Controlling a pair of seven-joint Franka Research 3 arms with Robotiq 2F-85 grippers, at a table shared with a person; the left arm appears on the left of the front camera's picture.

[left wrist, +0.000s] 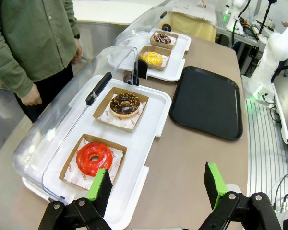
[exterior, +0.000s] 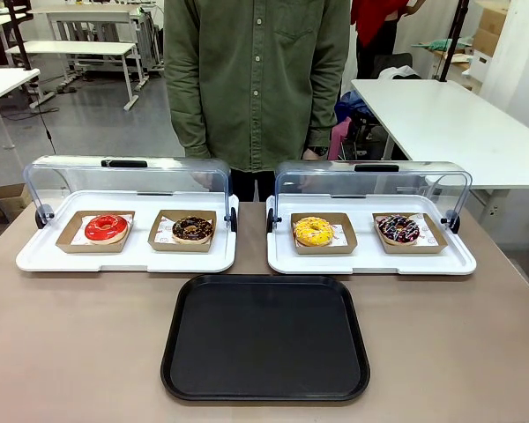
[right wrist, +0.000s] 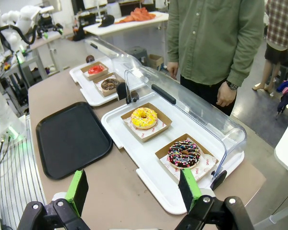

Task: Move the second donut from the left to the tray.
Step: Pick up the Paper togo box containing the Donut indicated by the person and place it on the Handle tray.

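Observation:
The second donut from the left (exterior: 192, 229) is chocolate-brown with light sprinkles. It lies in a small brown cardboard box on the left white tray (exterior: 35, 257), whose clear lid stands raised. The left wrist view has this donut (left wrist: 124, 104) well ahead of my left gripper (left wrist: 158, 186), which hangs open above the table's near edge and holds nothing. In the right wrist view the donut (right wrist: 109, 84) lies far off, and my right gripper (right wrist: 133, 188) is open and holds nothing. The black tray (exterior: 264, 339) (left wrist: 206, 100) (right wrist: 72, 139) lies flat at the table's front middle.
A red-iced donut (exterior: 106, 227) sits left of the chocolate one. The right white tray (exterior: 458, 262) holds a yellow donut (exterior: 313, 231) and a dark drizzled donut (exterior: 398, 229), lid also raised. A person in a green shirt (exterior: 256, 79) stands at the far side.

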